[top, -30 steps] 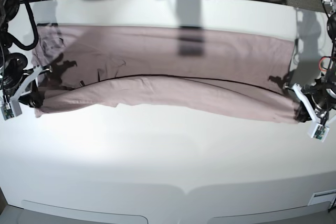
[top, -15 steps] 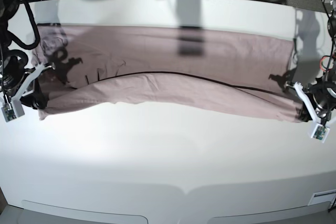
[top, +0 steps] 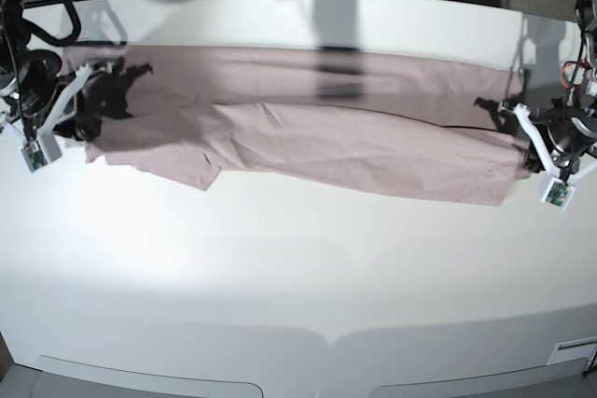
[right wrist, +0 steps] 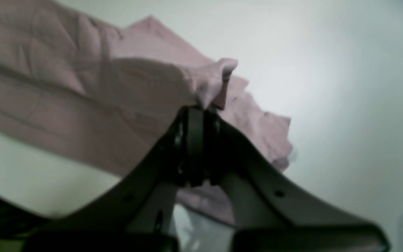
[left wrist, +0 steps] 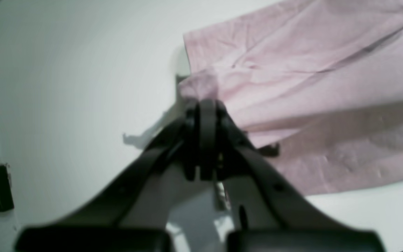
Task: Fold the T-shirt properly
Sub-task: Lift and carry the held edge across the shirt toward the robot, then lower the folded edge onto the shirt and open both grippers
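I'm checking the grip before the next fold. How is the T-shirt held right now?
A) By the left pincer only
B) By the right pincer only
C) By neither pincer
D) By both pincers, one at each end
D: the left pincer and the right pincer are each shut on an end of the T-shirt.

High base view, two close wrist views

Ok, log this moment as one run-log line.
step: lengthwise fold | left gripper: shut on shirt edge | right gripper: shut on opposite edge | mauve-pink thin-fabric T-shirt: stretched between them on white table
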